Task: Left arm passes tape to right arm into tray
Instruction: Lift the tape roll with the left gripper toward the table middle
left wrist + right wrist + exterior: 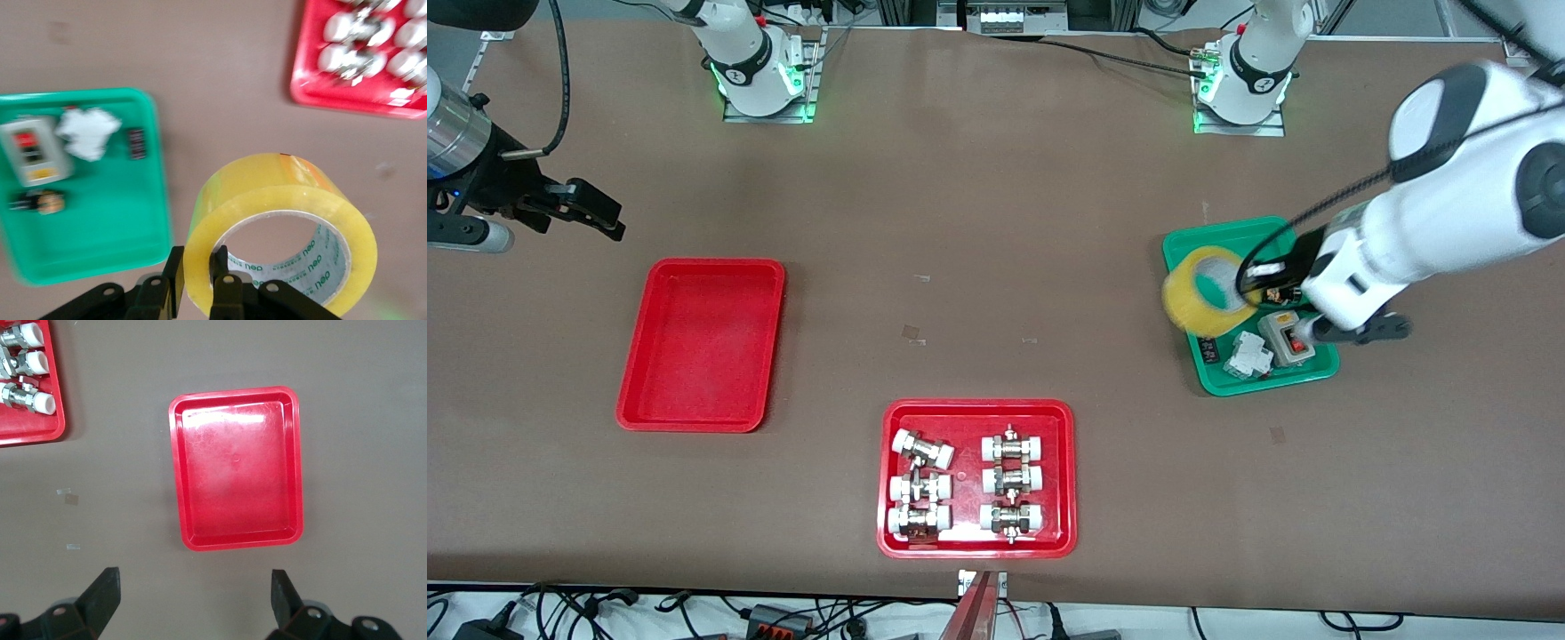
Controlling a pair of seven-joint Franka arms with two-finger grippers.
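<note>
The yellow tape hangs in the air, held upright by my left gripper, over the green tray's edge toward the right arm's end. In the left wrist view the gripper is shut on the roll's wall, one finger outside and one inside the core, and the tape fills the foreground. The plain red tray lies empty at the right arm's end of the table. My right gripper hovers open and empty over bare table beside that tray. It shows open in the right wrist view, with the tray ahead.
A green tray under the left gripper holds a grey switch box, a white part and small items. A red tray of white-capped metal fittings sits nearest the front camera, mid-table.
</note>
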